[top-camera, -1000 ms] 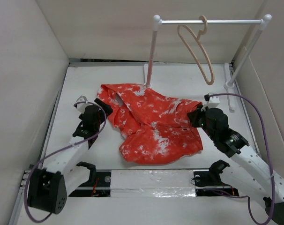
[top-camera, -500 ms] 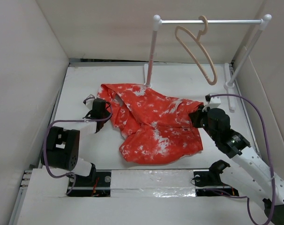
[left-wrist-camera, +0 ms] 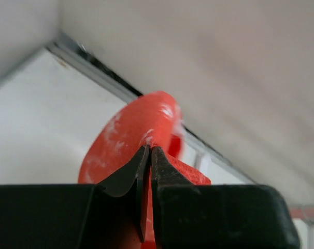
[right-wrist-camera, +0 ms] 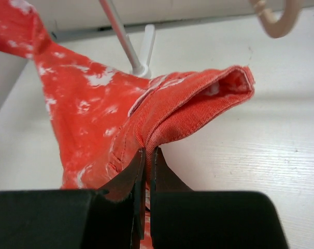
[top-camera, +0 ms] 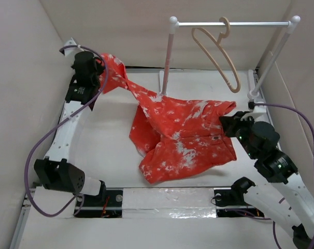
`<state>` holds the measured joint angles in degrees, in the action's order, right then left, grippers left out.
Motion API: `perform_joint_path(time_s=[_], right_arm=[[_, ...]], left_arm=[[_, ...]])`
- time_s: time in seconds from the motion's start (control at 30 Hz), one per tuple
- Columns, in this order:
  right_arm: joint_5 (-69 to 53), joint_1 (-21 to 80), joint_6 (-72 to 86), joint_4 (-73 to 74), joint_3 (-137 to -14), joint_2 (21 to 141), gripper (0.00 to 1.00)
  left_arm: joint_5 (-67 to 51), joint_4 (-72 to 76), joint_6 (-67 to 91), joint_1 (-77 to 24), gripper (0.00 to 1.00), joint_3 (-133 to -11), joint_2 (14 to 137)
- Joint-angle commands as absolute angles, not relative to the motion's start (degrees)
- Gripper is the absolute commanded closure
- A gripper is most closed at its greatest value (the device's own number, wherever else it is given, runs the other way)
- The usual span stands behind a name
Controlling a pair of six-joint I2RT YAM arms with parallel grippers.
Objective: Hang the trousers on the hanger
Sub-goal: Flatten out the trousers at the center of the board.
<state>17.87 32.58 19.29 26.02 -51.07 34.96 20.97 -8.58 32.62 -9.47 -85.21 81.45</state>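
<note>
The trousers [top-camera: 183,135], red-orange with white blotches, hang stretched between both arms above the white table [top-camera: 105,150]. The left gripper [top-camera: 98,71] sits high at about 10 o'clock near the back wall. In its wrist view the jaws are pinched tight on a red fold of the fabric. The right gripper [top-camera: 228,123], at about 3 o'clock, is clamped on a hemmed edge. The bulk of the cloth sags toward 6 o'clock. The beige hanger [top-camera: 232,90] hangs by its hook from the white rack [top-camera: 168,54] at 1 o'clock, apart from the trousers.
</note>
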Motion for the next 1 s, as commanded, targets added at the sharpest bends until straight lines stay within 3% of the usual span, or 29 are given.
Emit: perform_joint_path(time_s=[0.0, 0.03, 0.17, 0.27, 0.37, 0.63, 0.83, 0.97], right_arm=[[24.6, 32.08, 20.73, 25.84, -50.03, 30.68, 1.0], [27.65, 32.08, 21.87, 26.88, -48.97, 30.33, 1.0], [32.25, 27.8, 28.37, 23.56, -40.36, 31.02, 1.0], [27.27, 21.82, 29.62, 18.56, -35.17, 34.88, 1.0], [20.14, 10.85, 28.65, 14.77, -33.4, 38.58, 1.0], [8.27, -4.19, 25.4, 8.62, -34.28, 42.54, 1.0], [-3.58, -8.09, 24.79, 7.82, -36.03, 45.26, 1.0], [-4.74, -8.09, 24.0, 7.47, -35.86, 43.07, 1.0]], left_arm=[[29.95, -16.09, 22.34, -7.73, 0.98, -86.23, 77.88], [31.01, -15.13, 20.76, -7.73, 0.82, -84.65, 77.61], [33.49, -15.11, 20.29, -2.66, 0.61, -76.57, 81.28], [26.92, -16.79, 26.88, 5.67, 0.3, -73.14, 83.4], [18.64, -11.37, 27.69, 6.07, 0.27, -67.51, 79.9], [17.4, -9.93, 29.35, 2.29, 0.25, -62.05, 82.08], [18.02, -12.04, 29.62, 1.68, 0.23, -69.68, 93.42], [13.11, -10.46, 32.51, 1.67, 0.23, -74.34, 99.03]])
